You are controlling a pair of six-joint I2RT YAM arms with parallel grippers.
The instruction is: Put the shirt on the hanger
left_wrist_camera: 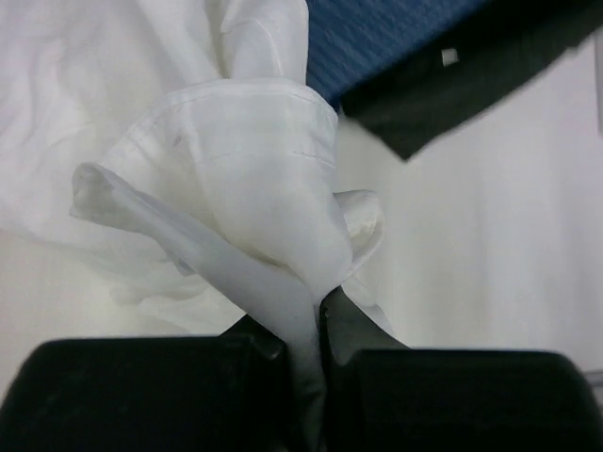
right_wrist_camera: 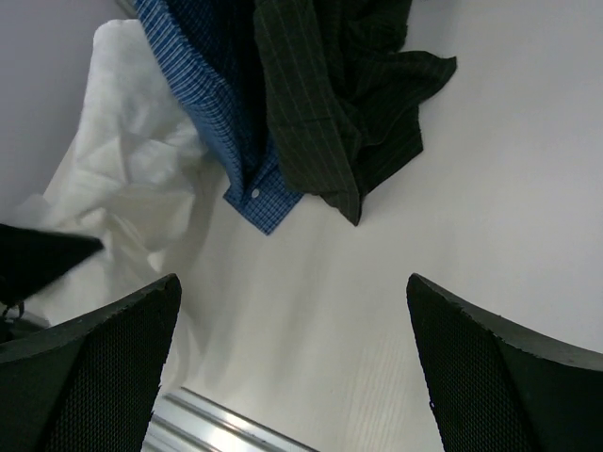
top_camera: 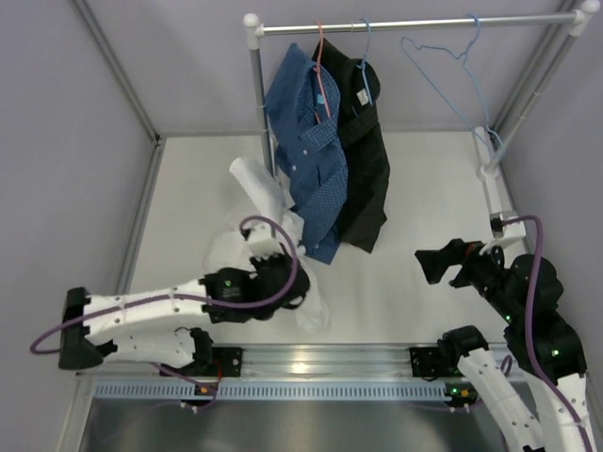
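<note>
The white shirt (top_camera: 256, 186) lies crumpled on the table at the left, partly behind the hanging clothes. My left gripper (top_camera: 294, 279) is shut on a bunched fold of it; the left wrist view shows thin fabric (left_wrist_camera: 245, 160) pinched between the two black fingers of this gripper (left_wrist_camera: 320, 309). The light-blue wire hanger (top_camera: 454, 58) hangs bare from the rail at the far right. My right gripper (top_camera: 443, 265) hovers open over the table at the right, with only bare tabletop between its wide-set fingers (right_wrist_camera: 292, 292). Its view also takes in the white shirt (right_wrist_camera: 122, 169) at the left.
A blue checked shirt (top_camera: 311, 141) on a pink hanger (top_camera: 321, 56) and a black shirt (top_camera: 366, 160) hang from the rail (top_camera: 415, 24), their hems touching the table. The rack's white posts (top_camera: 257, 104) stand at back. An aluminium rail (top_camera: 311, 359) runs along the near edge.
</note>
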